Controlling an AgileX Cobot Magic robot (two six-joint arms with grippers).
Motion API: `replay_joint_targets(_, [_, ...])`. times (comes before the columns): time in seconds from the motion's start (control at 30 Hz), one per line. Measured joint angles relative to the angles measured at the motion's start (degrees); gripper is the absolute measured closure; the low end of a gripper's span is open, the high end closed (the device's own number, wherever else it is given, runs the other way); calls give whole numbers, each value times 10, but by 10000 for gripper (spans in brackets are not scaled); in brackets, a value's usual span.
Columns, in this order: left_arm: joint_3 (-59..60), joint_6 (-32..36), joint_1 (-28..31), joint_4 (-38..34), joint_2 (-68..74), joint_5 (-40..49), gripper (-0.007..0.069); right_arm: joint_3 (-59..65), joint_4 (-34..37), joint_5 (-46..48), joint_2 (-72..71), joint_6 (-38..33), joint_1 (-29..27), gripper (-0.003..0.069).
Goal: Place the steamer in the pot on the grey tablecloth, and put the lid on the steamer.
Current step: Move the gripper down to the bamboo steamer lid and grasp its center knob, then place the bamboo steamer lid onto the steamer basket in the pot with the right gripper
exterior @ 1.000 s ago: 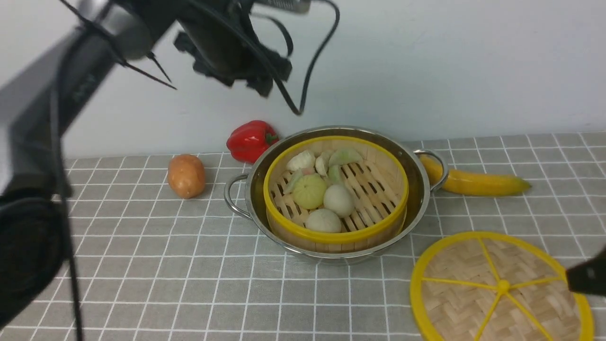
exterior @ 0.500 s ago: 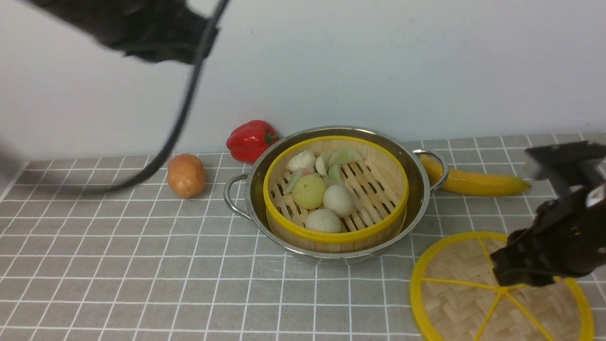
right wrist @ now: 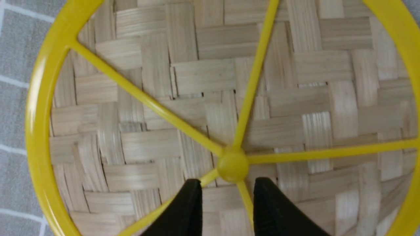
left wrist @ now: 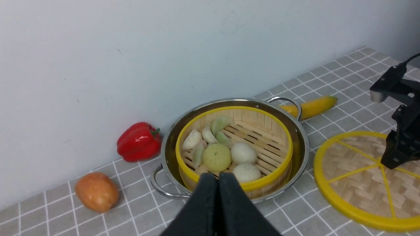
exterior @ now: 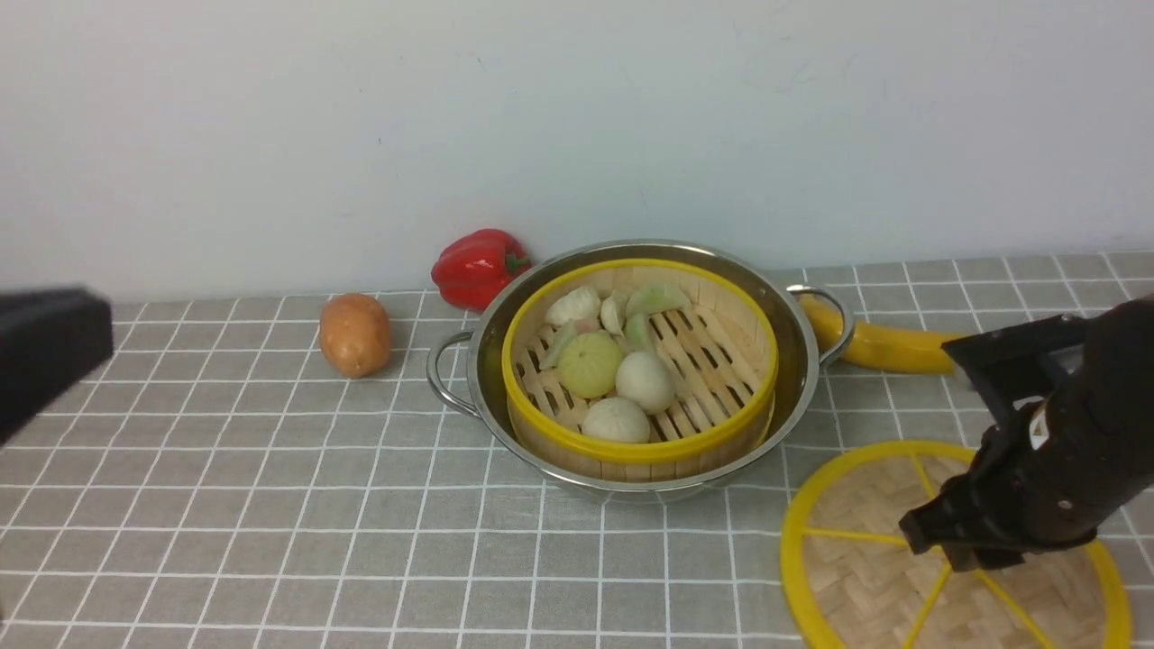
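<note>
A plain, pale bluish-white wall (exterior: 631,117) with a few faint scuff marks fills the background under soft, even light.

The front view looks forward and down, the pot (exterior: 491,356) at frame centre; the left wrist view shares it; the right wrist view looks closely down on the lid (right wrist: 210,108).

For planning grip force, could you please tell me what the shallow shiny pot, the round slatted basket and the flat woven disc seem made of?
Shallow shiny pot: likely polished stainless steel, given mirror-like reflections.
Round slatted basket: pale matte bamboo or wood; glossy yellow rims, probably plastic.
Flat woven disc: interlaced bamboo-like strips; yellow plastic-looking rim and spokes.
</note>
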Motion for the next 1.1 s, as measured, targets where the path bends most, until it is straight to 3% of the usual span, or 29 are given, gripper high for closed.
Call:
replay_joint_targets(0.33, [67,-1,0,-45,-43,-6,646,-1,-11,-26,26,-3,0,419])
replay_joint_targets(0.47, [67,2,0,-57,-44,-9,646,-7,-17,-37,44,-3,0,508])
replay_joint_targets(0.67, [67,11,0,-59,-44,-8,645,-38,-12,52,18,-5,0,512])
replay_joint_targets(0.8, [67,14,0,-59,-44,-7,643,-154,0,179,-36,-23,0,512])
replay_joint_targets(0.93, [67,16,0,-59,-44,-6,639,-265,0,221,-36,-38,10,512])
replay_joint_targets(1.1, [67,19,0,-58,-44,-3,636,-477,0,244,63,-49,51,512])
